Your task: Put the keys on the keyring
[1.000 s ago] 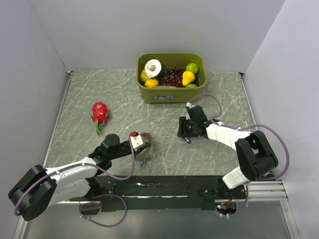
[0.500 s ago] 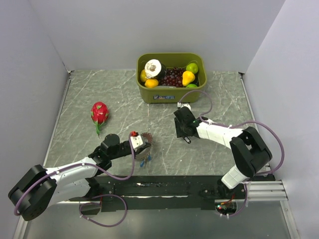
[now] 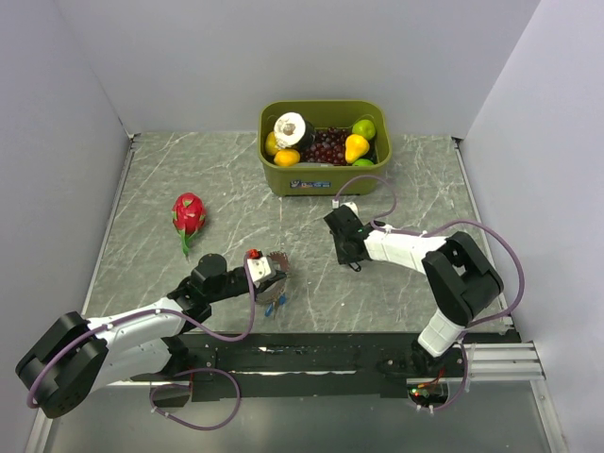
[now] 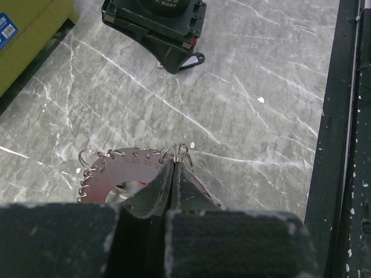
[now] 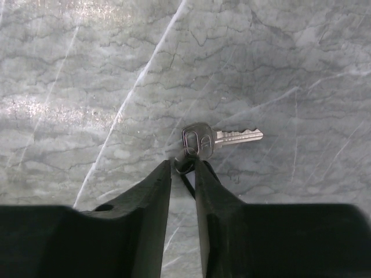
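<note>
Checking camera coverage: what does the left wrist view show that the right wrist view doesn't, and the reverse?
Left wrist only: the keyring pinched in the left gripper, the right gripper seen from outside, and a corner of the green bin. Right wrist only: the toothed blade of the key, whose head sits at that gripper's tips. Both: the marble table.

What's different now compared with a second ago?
The right arm's fingers lowered and turned nearly in place, closing on a black-headed key between their tips. The left fingers stayed clamped on the keyring; dragon fruit and green bin unmoved.
</note>
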Robot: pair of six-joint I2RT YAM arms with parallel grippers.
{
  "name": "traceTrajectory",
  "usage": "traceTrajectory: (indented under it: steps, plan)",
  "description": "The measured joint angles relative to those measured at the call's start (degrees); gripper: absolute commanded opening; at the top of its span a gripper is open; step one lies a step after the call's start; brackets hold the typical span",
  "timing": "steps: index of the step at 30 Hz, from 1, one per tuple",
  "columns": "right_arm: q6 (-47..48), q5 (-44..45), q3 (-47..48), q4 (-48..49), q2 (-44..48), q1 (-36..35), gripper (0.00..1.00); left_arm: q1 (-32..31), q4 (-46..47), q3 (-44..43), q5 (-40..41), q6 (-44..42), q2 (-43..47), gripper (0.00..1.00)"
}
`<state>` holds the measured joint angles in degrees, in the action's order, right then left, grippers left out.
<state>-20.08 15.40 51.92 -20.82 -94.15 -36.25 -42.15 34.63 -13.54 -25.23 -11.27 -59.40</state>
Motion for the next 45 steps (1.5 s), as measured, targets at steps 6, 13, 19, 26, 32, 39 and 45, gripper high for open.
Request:
traceTrajectory:
  steps: [6, 13, 19, 26, 32, 39, 45]
  plan:
    - [0.13, 0.44, 1.03, 0.09, -1.16, 0.0, 0.0, 0.0, -0.13, 0.0, -0.26, 0.0, 0.0, 0.01]
    - [0.31, 0.9, 1.07, 0.13, -1.14, 0.0, 0.0, 0.0, -0.22, 0.0, -0.39, -0.02, 0.0, 0.01]
    - [1.6, 0.22, 0.74, 0.35, 1.46, 0.0, 0.0, 0.0, -0.31, 0.0, -0.37, 0.0, 0.17, 0.01]
    - [5.46, -5.05, -2.69, 3.89, 11.67, 0.0, 0.0, 0.0, -0.63, 0.0, -0.35, 0.39, 2.08, 0.01]
    - [11.23, -16.31, -10.01, 11.21, 22.1, 0.0, 0.0, 0.0, -0.2, 0.02, -0.37, 1.4, 2.93, 0.01]
    - [16.59, -31.17, -15.72, 17.97, 28.35, 0.0, 0.0, 0.0, 0.81, 0.02, -0.39, 1.92, 3.32, 0.01]
    - [18.53, -42.34, -16.52, 21.03, 30.73, 0.0, 0.0, 0.0, 1.14, 0.02, -0.44, 1.97, 3.32, 0.01]
